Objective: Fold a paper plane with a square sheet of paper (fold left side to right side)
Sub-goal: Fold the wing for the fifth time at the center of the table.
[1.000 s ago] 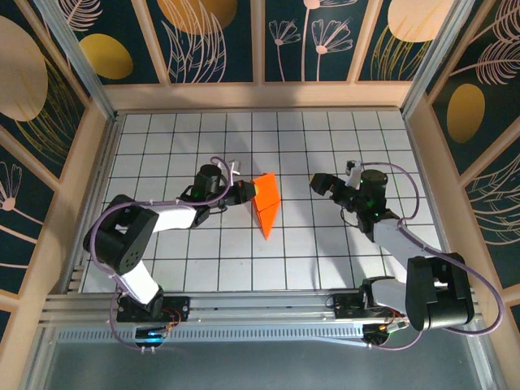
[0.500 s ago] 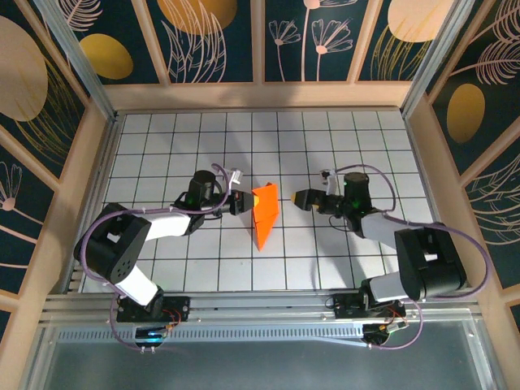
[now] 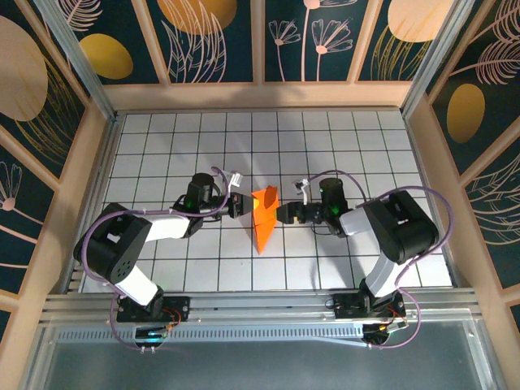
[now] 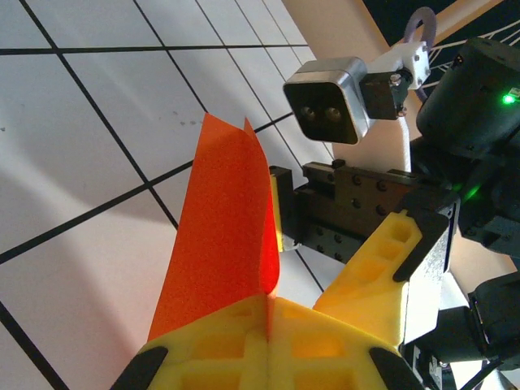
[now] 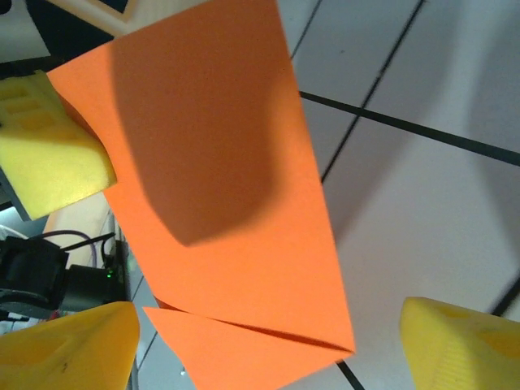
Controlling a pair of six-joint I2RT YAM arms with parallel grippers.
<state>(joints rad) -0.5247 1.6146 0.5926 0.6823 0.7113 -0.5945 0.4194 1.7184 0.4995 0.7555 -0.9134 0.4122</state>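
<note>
The square sheet of paper is a creased bright orange wedge standing up off the white grid table, its point toward the near edge. My left gripper is shut on its left edge. In the left wrist view the yellow fingers pinch the paper at their seam. My right gripper is at the paper's right edge and stands open. In the right wrist view the folded paper lies between its spread yellow fingertips, with a lower flap showing under a crease.
Pale wooden rails and patterned panels wall in the table on three sides. Purple cables loop over both arms. The right arm's camera block sits close behind the paper. Bare tiles lie toward the back and along the near edge.
My right gripper has swung left across the table up to the paper's right edge, its jaws narrowing a little. The left gripper stayed shut and shifted the paper slightly nearer.
</note>
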